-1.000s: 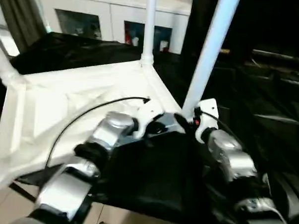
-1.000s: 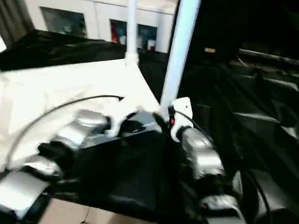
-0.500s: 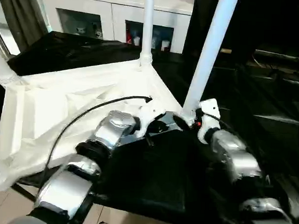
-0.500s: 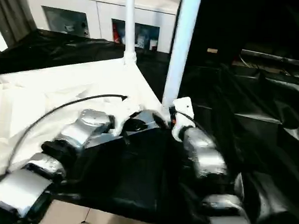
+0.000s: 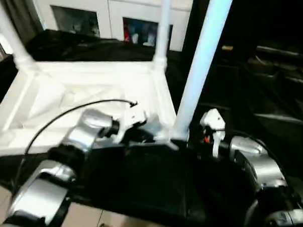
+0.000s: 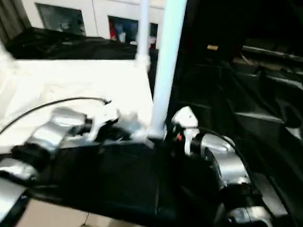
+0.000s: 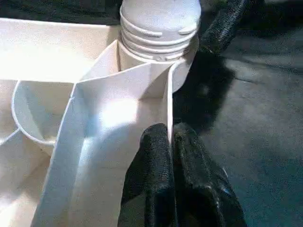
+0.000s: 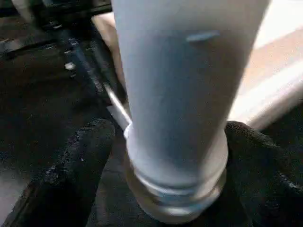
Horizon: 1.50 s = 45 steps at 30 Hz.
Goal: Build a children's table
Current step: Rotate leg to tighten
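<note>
The light, stiff, slick table [image 5: 92,91] lay upside down; left gripper [image 7: 171,142] pinched its rim, right gripper [image 8: 165,142] stood wide around the five-o'clock leg [image 5: 198,70], best gripped low.

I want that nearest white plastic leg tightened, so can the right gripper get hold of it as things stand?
Probably yes. The right gripper already has its black fingers open on either side of the nearest white plastic leg, near its base, with nothing else between them.

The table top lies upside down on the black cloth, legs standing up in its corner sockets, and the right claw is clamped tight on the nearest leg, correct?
Not quite. In the right wrist view the right claw is open, its fingers standing either side of the nearest leg with gaps. The rest holds.
</note>
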{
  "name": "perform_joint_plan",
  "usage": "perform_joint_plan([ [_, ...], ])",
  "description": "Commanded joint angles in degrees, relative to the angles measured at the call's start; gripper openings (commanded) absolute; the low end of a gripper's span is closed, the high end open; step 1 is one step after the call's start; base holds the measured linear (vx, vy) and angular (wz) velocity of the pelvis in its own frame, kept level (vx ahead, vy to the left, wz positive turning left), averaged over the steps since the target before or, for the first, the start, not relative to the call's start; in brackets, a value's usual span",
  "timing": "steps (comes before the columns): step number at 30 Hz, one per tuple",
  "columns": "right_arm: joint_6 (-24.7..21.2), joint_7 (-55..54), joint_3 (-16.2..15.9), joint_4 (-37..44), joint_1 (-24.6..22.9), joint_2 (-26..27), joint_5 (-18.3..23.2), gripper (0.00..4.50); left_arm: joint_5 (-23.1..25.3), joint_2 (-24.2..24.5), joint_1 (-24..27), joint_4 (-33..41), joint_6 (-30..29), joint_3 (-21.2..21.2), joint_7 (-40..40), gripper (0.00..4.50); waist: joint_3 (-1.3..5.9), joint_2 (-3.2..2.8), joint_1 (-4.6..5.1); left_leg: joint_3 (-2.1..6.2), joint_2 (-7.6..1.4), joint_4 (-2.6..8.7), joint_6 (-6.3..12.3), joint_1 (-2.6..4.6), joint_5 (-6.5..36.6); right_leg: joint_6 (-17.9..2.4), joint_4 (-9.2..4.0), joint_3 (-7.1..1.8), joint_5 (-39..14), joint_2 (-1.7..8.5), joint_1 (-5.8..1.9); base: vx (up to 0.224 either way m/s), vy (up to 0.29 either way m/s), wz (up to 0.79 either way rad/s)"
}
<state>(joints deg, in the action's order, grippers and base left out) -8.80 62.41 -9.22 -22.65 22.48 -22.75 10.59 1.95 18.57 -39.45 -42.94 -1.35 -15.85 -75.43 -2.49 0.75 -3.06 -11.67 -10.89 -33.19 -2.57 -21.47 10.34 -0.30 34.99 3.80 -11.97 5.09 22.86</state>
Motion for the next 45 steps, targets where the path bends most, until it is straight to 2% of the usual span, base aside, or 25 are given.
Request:
perform_joint_plan([
  [1, -0.7, 2.4, -1.3, 1.5, -0.2, -0.3, 0.3, 3.87, -1.4, -0.5, 0.8, 0.6, -0.3, -0.7, -2.1, 0.00, 3.00, 0.21, -0.27, 1.00, -3.12, 3.37, 5.90, 0.89, 8.9, -16.8, -3.47, -2.68, -0.5, 3.56, -2.86, 0.000, 0.000, 0.00],
  [3, -0.4, 3.0, -1.5, 1.3, -0.1, -0.5, 0.0, 3.87, -1.7, -0.2, 1.0, 1.0, -0.4, -0.7, -3.2, 0.00, 2.94, 0.21, -0.48, 1.00, -3.10, 3.44, 5.18, 0.97, 9.8, -16.5, -3.64, -2.71, -2.2, 3.61, -2.72, 0.000, 0.000, 0.00],
  [4, -0.3, 3.2, -1.5, 1.3, -0.1, -0.6, -0.1, 3.62, -1.8, -0.2, 1.0, 1.2, -0.4, -0.7, -3.4, 0.00, 2.93, 0.13, -0.63, 1.05, -3.12, 3.51, 4.46, 0.99, 10.0, -16.3, -3.67, -2.75, -3.0, 3.65, -2.72, 0.000, 0.000, 0.00],
  [6, -0.3, 3.4, -1.6, 1.4, -0.2, -0.6, 0.0, 3.53, -1.9, -0.1, 1.1, 1.5, -0.5, -0.7, -3.6, 0.00, 2.96, 0.27, -0.62, 1.11, -3.08, 3.53, 4.15, 0.95, 9.8, -16.1, -3.63, -2.78, -2.9, 3.69, -2.81, 0.000, 0.000, 0.00],
  [14, -1.5, 4.6, -1.8, 2.2, -0.5, -0.7, 1.3, 2.84, -2.1, 0.1, 1.7, 2.9, -1.3, -0.8, -4.3, 0.00, 3.16, 0.34, -0.70, 1.04, -2.99, 3.26, 5.24, 0.86, 7.6, -16.5, -3.25, -2.69, -0.1, 3.59, -2.94, 0.000, 0.000, 0.00],
  [17, -1.8, 2.4, -1.0, 1.4, -0.7, 0.6, 1.4, 2.77, -1.1, -0.8, 1.4, 1.9, -1.1, -0.3, -0.7, 0.00, 3.17, 0.46, -0.69, 1.01, -2.97, 3.22, 5.16, 0.86, 7.9, -16.4, -3.36, -2.72, -0.8, 3.64, -2.92, 0.000, 0.000, 0.00],
  [18, -1.4, -3.4, 0.0, -1.1, -0.1, 2.6, -0.2, 2.76, -0.2, -2.3, 0.7, 0.3, -1.6, 0.6, 4.3, 0.00, 3.19, 0.38, -0.57, 1.04, -2.98, 3.25, 4.85, 0.84, 8.1, -16.3, -3.34, -2.78, -1.4, 3.73, -2.72, 0.000, 0.000, 0.00],
  [19, -1.4, -3.4, 0.0, -1.1, -0.1, 2.6, -0.2, 2.75, -0.2, -2.3, 0.7, 0.3, -1.6, 0.6, 4.3, 0.00, 2.99, 0.54, -0.45, 1.15, -2.84, 3.37, 3.96, 0.93, 9.7, -15.9, -3.74, -2.75, -4.0, 3.74, -2.70, 0.000, 0.000, 0.00],
  [21, -0.3, -10.4, 1.0, -4.5, 0.7, 4.8, -2.4, 2.74, 0.6, -3.9, -0.2, -1.1, -2.7, 1.3, 8.9, 0.00, 2.97, 0.56, -0.29, 1.23, -2.79, 3.41, 3.06, 1.01, 10.8, -15.4, -4.01, -2.77, -6.7, 3.84, -2.64, 0.000, 0.000, 0.00],
  [22, -0.1, -14.6, 1.7, -6.2, 1.1, 6.2, -3.4, 2.74, 1.3, -5.0, -0.8, -2.2, -3.5, 1.6, 12.3, 0.00, 2.73, 0.53, 0.08, 1.35, -2.76, 3.72, 1.63, 0.92, 12.4, -14.2, -4.34, -2.79, -10.7, 3.79, -2.49, 0.000, 0.000, 0.00],
  [25, -1.8, -29.2, 5.0, -10.2, 2.2, 11.5, -4.5, 2.72, 2.4, -9.8, -3.6, -6.4, -6.6, 3.5, 24.7, 0.00, 2.69, 0.69, 0.48, 1.50, -2.81, 4.00, -0.40, 1.49, 15.6, -12.4, -4.97, -2.87, -16.1, 3.82, -2.12, 0.000, 0.000, 0.00],
  [27, -2.0, -33.1, 5.4, -11.1, 2.6, 13.1, -5.0, 2.72, 2.5, -11.6, -4.6, -7.7, -7.1, 4.1, 28.6, 0.00, 2.64, 0.72, 0.43, 1.57, -2.68, 3.98, -0.60, 1.67, 16.3, -11.8, -5.28, -2.84, -17.7, 3.88, -2.12, 0.000, 0.000, 0.00],
  [28, -2.7, -37.4, 6.1, -12.0, 3.4, 15.4, -5.3, 2.72, 2.5, -14.1, -6.0, -8.8, -7.5, 4.5, 32.7, 0.00, 2.60, 0.66, 0.44, 1.48, -2.68, 3.97, -0.50, 1.83, 16.6, -11.4, -5.53, -2.97, -18.1, 3.84, -1.88, 0.000, 0.000, 0.00],
  [29, -2.9, -38.1, 6.3, -12.2, 3.5, 15.9, -5.3, 2.72, 2.5, -14.6, -6.2, -9.0, -7.6, 4.6, 33.4, 0.00, 2.59, 0.65, 0.45, 1.43, -2.64, 4.00, -0.41, 1.91, 16.7, -11.3, -5.62, -3.01, -18.2, 3.82, -1.77, 0.000, 0.000, 0.00],
  [30, -3.4, -39.9, 6.7, -12.6, 3.9, 17.1, -5.1, 2.72, 2.5, -15.8, -6.9, -9.5, -7.7, 4.7, 35.2, 0.00, 2.76, 0.69, 0.18, 1.41, -2.61, 3.89, 0.00, 1.85, 15.8, -11.1, -5.60, -3.05, -17.2, 3.93, -1.98, 0.000, 0.000, 0.00],
  [31, -2.8, -38.7, 6.0, -11.9, 3.7, 18.2, -5.1, 2.72, 2.5, -16.8, -7.1, -9.6, -7.6, 4.3, 35.1, 0.00, 2.83, 0.29, -0.05, 1.53, -2.61, 3.98, 0.37, 1.52, 14.4, -11.1, -5.32, -3.00, -15.0, 3.90, -2.27, 0.000, 0.000, 0.00],
  [32, -2.7, -38.4, 5.9, -11.7, 3.6, 18.3, -5.0, 2.72, 2.5, -16.9, -7.2, -9.6, -7.6, 4.3, 35.1, 0.00, 2.83, 0.45, -0.09, 1.43, -2.59, 3.95, 0.64, 1.42, 13.9, -11.0, -5.34, -2.97, -14.0, 3.81, -2.33, 0.000, 0.000, 0.00],
  [33, -1.9, -37.4, 5.3, -11.2, 3.4, 19.1, -4.9, 2.72, 2.6, -17.3, -7.3, -9.7, -7.4, 4.0, 34.9, 0.00, 2.91, 0.27, -0.27, 1.47, -2.59, 3.93, 1.09, 1.39, 13.2, -11.3, -5.10, -2.94, -12.1, 3.79, -2.44, 0.000, 0.000, 0.00],
  [35, -1.2, -37.0, 5.1, -11.1, 3.4, 19.5, -4.9, 3.28, 2.9, -17.5, -7.5, -10.0, -7.0, 3.8, 34.9, 0.00, 2.95, 0.41, -0.25, 1.42, -2.54, 3.89, 1.58, 1.24, 12.6, -11.5, -4.95, -2.89, -10.5, 3.75, -2.61, 0.000, 0.000, 0.00],
  [37, -0.8, -35.7, 5.1, -11.1, 3.5, 19.6, -4.3, 3.28, 3.1, -17.4, -7.5, -10.3, -6.8, 3.7, 34.0, 0.00, 2.85, 0.33, -0.31, 1.45, -2.54, 3.96, 1.75, 1.22, 13.4, -11.5, -5.12, -2.87, -11.8, 3.86, -2.60, 0.000, 0.000, 0.00],
  [39, -0.2, -35.5, 4.5, -11.0, 3.6, 19.0, -4.9, 3.61, 3.1, -17.2, -7.3, -10.4, -6.7, 3.6, 33.6, 0.00, 2.75, 0.39, -0.22, 1.54, -2.56, 4.08, 1.44, 1.18, 14.4, -11.0, -5.33, -2.83, -14.0, 3.88, -2.56, 0.000, 0.000, 0.00],
  [40, 0.6, -34.3, 3.9, -10.8, 3.7, 18.1, -5.3, 3.61, 3.1, -16.7, -7.1, -10.4, -6.3, 3.4, 33.0, 0.00, 2.67, 0.51, -0.16, 1.57, -2.58, 4.13, 1.25, 1.23, 15.1, -10.6, -5.50, -2.85, -15.3, 3.91, -2.47, 0.000, 0.000, 0.00],
  [45, 1.1, -24.9, 2.4, -8.2, 3.2, 14.1, -3.8, 3.61, 2.5, -15.0, -6.0, -9.1, -5.6, 2.8, 28.8, 0.00, 2.61, 0.53, -0.20, 1.64, -2.64, 4.16, 1.78, 1.11, 15.2, -10.3, -5.53, -2.83, -15.3, 3.88, -2.60, 0.000, 0.000, 0.00],
])
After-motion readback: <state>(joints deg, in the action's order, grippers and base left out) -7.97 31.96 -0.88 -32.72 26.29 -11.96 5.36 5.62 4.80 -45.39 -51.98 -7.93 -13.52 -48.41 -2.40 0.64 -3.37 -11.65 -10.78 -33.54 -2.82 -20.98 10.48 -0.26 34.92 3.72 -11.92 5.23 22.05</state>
